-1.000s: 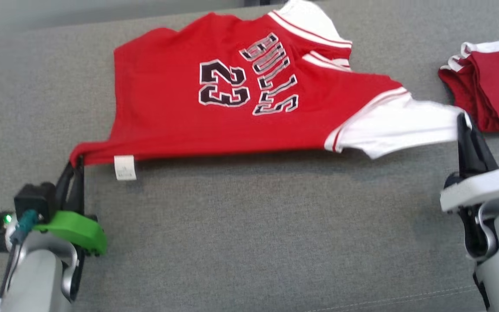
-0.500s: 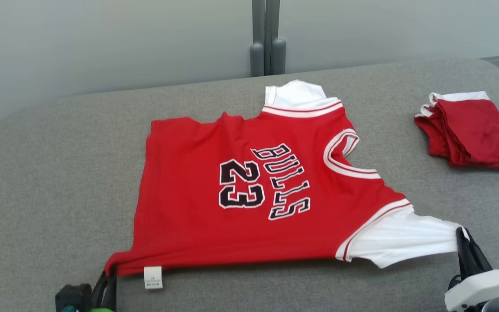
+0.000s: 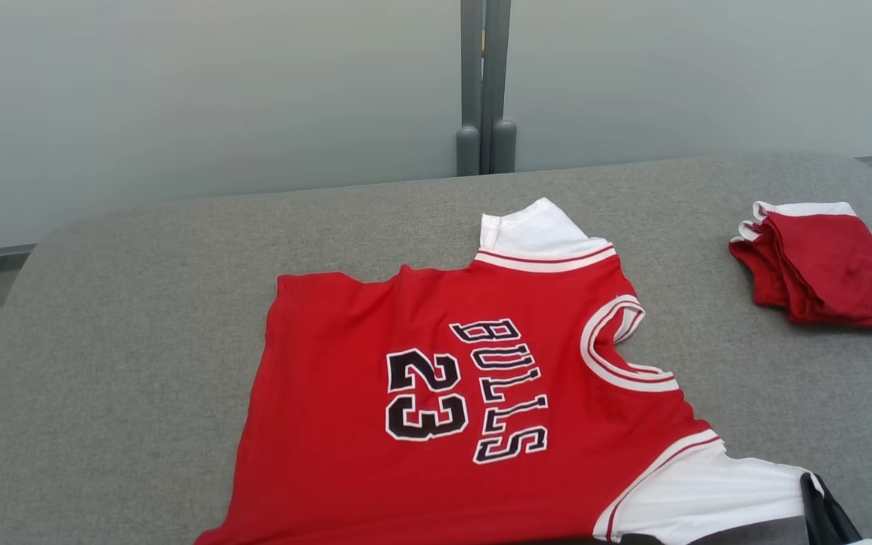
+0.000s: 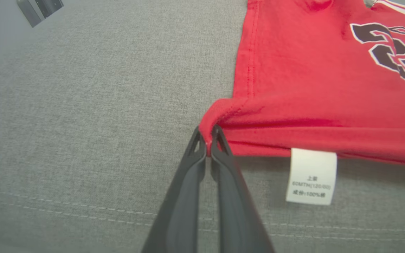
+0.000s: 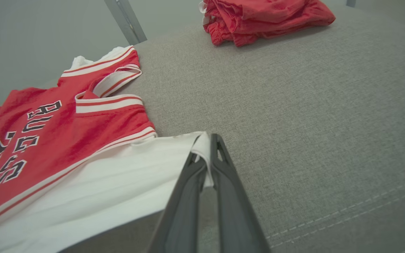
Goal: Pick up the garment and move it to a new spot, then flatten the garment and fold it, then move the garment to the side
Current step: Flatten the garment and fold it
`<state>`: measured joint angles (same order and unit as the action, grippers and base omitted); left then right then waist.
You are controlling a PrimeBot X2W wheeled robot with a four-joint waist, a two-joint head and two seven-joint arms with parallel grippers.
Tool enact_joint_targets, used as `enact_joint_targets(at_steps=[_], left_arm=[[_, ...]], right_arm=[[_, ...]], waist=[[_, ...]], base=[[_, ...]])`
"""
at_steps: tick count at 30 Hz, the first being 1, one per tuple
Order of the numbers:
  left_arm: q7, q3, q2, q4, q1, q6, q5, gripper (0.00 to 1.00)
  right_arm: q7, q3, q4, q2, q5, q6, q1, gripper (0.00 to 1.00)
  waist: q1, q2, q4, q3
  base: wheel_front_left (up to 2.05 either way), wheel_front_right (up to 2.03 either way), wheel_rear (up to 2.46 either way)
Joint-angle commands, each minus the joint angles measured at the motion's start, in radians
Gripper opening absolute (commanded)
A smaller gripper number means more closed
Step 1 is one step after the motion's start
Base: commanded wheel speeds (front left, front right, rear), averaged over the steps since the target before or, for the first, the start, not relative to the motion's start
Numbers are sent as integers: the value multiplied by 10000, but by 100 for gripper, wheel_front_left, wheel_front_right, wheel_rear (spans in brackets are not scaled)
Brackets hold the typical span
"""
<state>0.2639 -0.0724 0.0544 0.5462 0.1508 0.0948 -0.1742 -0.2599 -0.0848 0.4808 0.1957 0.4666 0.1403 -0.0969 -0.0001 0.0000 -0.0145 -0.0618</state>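
Note:
The garment point(image 3: 443, 409) is a red jersey with white sleeves, "BULLS" and "23" on it, spread across the grey cushioned surface point(image 3: 141, 318). My left gripper point(image 4: 207, 146) is shut on its red hem corner point(image 4: 216, 112), near a white care label point(image 4: 311, 175). My right gripper point(image 5: 207, 149) is shut on the edge of the white sleeve point(image 5: 118, 175), and its dark fingers point(image 3: 822, 507) rise at the bottom right of the head view. The near edge of the garment hangs taut between both grips, slightly off the surface.
A folded red and white pile of clothes point(image 3: 822, 265) lies at the right of the surface, also far ahead in the right wrist view point(image 5: 265, 17). A grey post point(image 3: 485, 83) stands before the pale wall behind. Bare surface lies left of the jersey.
The head camera has tilted up, so the jersey and both grippers sit lower in the picture. Both grips hold as before; the jersey now lies flatter on the surface.

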Motion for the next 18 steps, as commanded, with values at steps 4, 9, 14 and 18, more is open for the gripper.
enact_joint_targets(at_steps=[4, 9, 14, 18], left_arm=[[2, -612, 230, -65, 419, -117, 63, 0], [2, -599, 183, -116, 132, -18, 206, 0], [2, -571, 132, -158, -115, 101, 293, 0], [2, -584, 100, -232, -55, 164, 312, 0]], right_arm=[[-75, -234, 253, 603, 457, -179, -246, 0], [-75, -153, 131, 808, 619, -181, -284, 0], [-75, 221, 288, 867, 723, -178, -389, 0], [-71, 873, 482, 881, 938, -170, -556, 0]], waist=[[1, 0, 157, -66], [1, 0, 249, -25], [1, 0, 249, -1], [1, 0, 155, 28]], base=[[0, 0, 0], [0, 0, 0], [0, 0, 0], [0, 0, 0]])
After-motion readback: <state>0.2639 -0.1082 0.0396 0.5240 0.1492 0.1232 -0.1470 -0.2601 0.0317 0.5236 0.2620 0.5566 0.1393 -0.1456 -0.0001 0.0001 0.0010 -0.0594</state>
